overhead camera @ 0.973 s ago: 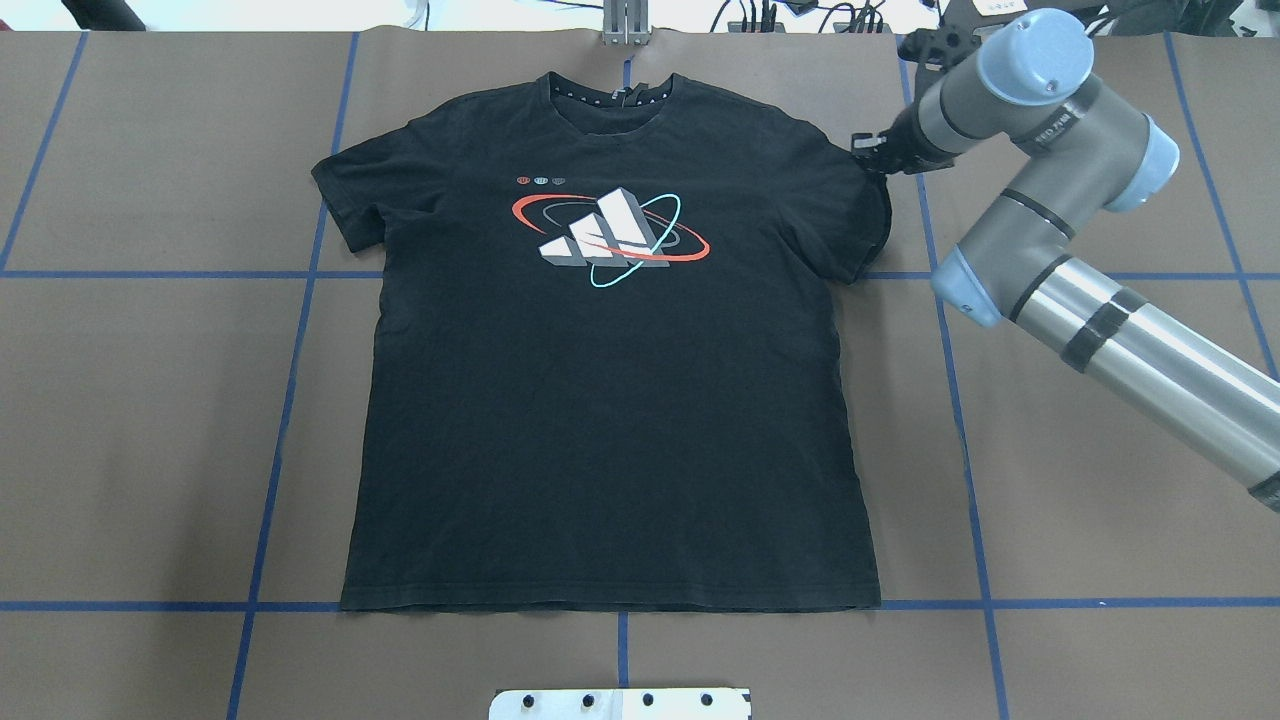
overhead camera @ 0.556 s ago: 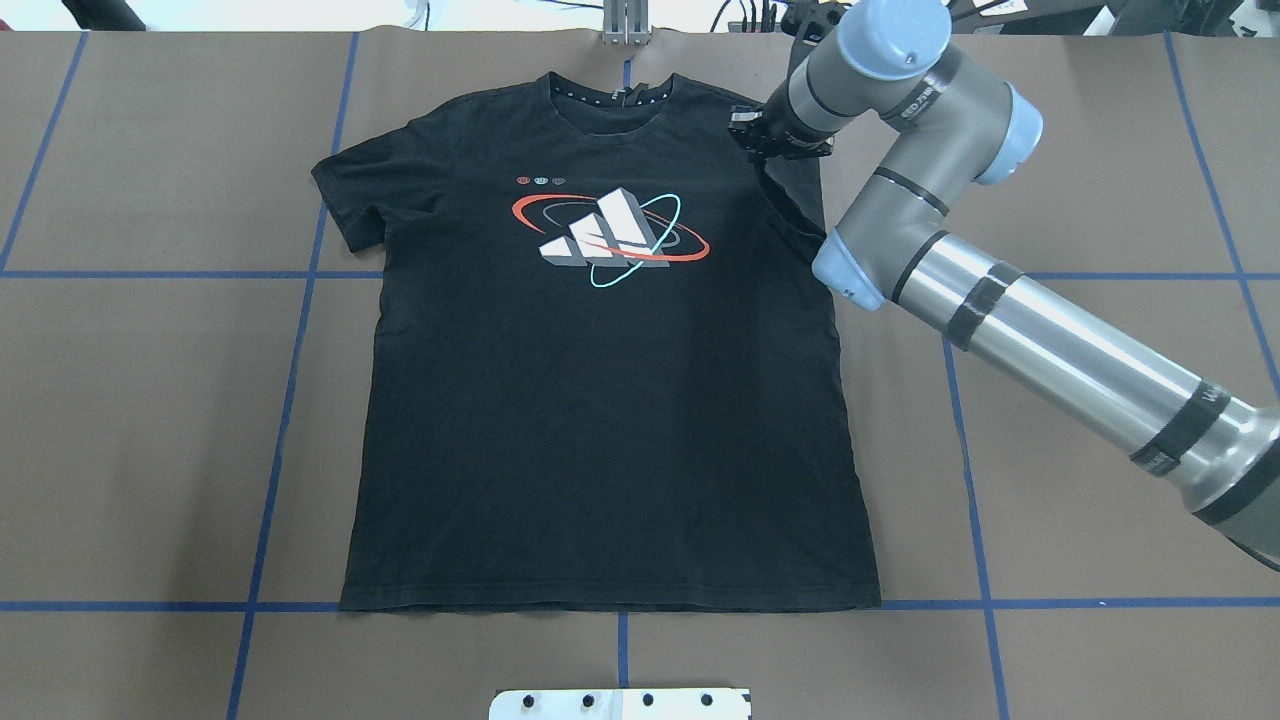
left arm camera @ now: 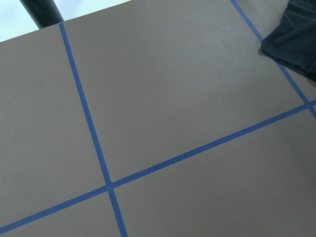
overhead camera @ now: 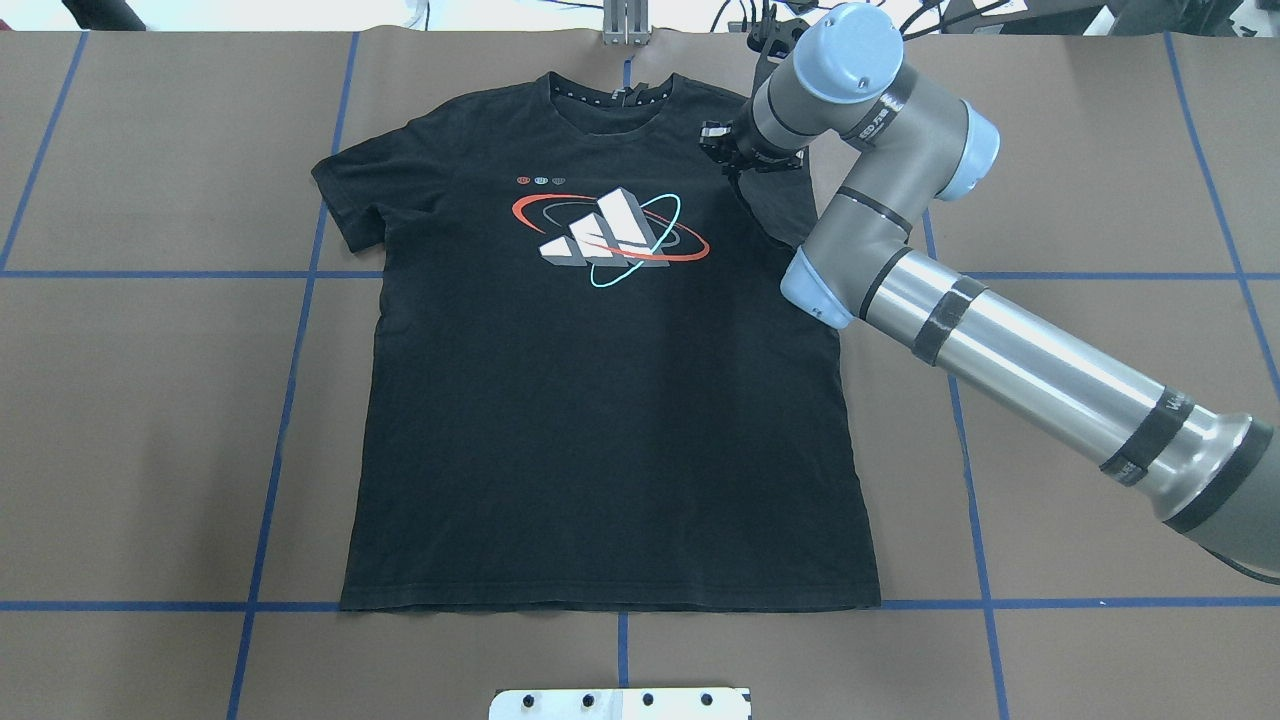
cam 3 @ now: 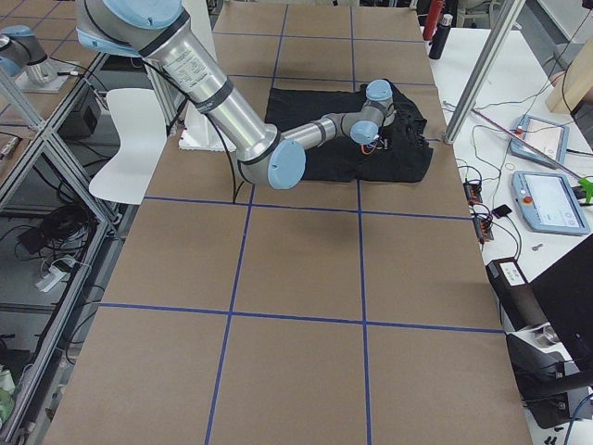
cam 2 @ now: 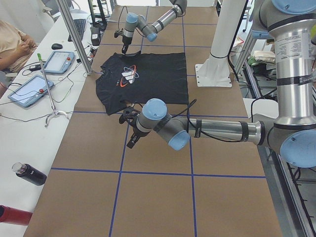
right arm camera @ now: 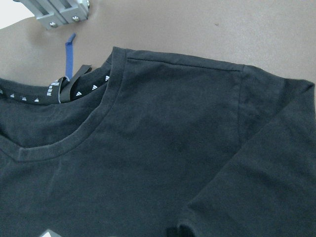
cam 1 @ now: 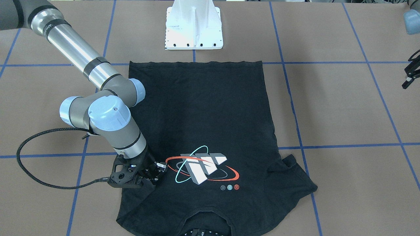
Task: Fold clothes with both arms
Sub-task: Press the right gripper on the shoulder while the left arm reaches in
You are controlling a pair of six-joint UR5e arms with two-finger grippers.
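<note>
**Right sleeve held folded over the shirt**

The black T-shirt (overhead camera: 600, 430) was laid flat on the brown-papered bench (overhead camera: 150, 400), straight out in front of the white pedestal base (cam 1: 193, 26). Its hem was nearest the base and its collar (overhead camera: 610, 95) farthest from it. The white block logo (overhead camera: 610, 235), with its orange-red and cyan rings, was turned upward.

The right arm (overhead camera: 1020, 350) was stretched out from the base's right side. The right claw (overhead camera: 718, 150) was set low over the end of the shirt farthest from the base, on the base's right. Its fingers were seen close together, clamped on the cloth of the right sleeve (overhead camera: 775, 205), which was folded inward over the shirt's body. The shoulder seam and the sleeve's hem were shown in the right wrist view, with just the fingertips at its bottom edge.

The left sleeve (overhead camera: 350, 200) was spread flat on the bench on the base's left side. The left claw (cam 1: 407, 78) was held well out to the left of the base, apart from the shirt, with its fingers spread. In the left wrist view brown paper, blue tape lines (left arm camera: 85, 108) and a corner of the shirt were shown.
</note>
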